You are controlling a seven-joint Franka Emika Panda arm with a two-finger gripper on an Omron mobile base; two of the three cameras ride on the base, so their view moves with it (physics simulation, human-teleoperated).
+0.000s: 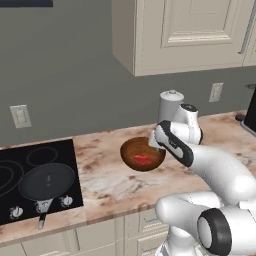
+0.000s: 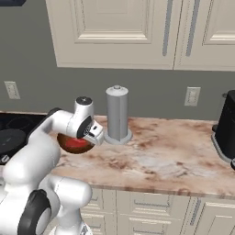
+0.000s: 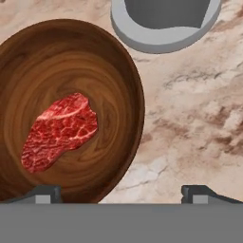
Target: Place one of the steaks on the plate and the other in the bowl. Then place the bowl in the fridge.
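The small round reddish-brown wooden bowl (image 3: 66,109) stands on the marble table (image 3: 190,118), with a flat raw red steak (image 3: 59,130) inside. The fingers (image 3: 121,192) are open, one tip over its rim. The bowl looks stiff, light and smooth; the rim seems the best hold.

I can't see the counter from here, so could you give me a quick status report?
Hand open at bowl rim. One steak in bowl. Grey canister stands close behind.

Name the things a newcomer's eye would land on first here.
The red steak lying inside the wooden bowl on the marble counter, with the gripper close over the bowl's rim. A grey cylindrical canister stands just behind the bowl.
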